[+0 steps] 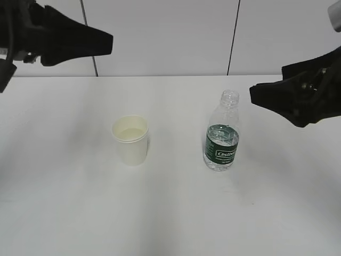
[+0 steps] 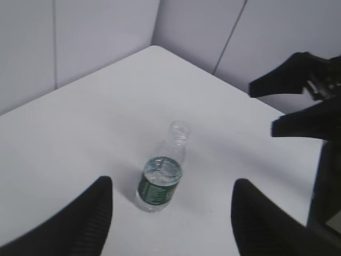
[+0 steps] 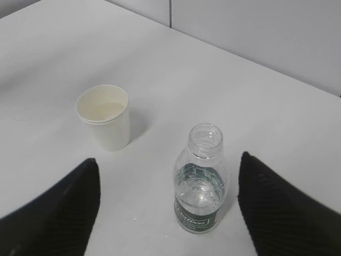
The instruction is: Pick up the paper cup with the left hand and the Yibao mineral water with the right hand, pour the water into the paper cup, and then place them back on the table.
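Observation:
The white paper cup [image 1: 130,140] stands upright on the white table [image 1: 58,186], left of centre; it also shows in the right wrist view [image 3: 105,117]. The Yibao bottle [image 1: 222,133] stands upright to the cup's right, uncapped, with water up to about its green label. My left gripper [image 1: 109,44] is open and empty, raised above the table's far left. In the left wrist view [image 2: 171,184] the bottle [image 2: 160,178] lies ahead between its fingers, and the cup is out of view. My right gripper [image 1: 254,95] is open and empty, raised right of the bottle neck. Its fingers [image 3: 69,208] frame the bottle [image 3: 200,181].
Pale wall panels [image 1: 160,32] stand behind the table's far edge. The right gripper [image 2: 261,106] shows at the right of the left wrist view. Nothing but the cup and bottle is on the table.

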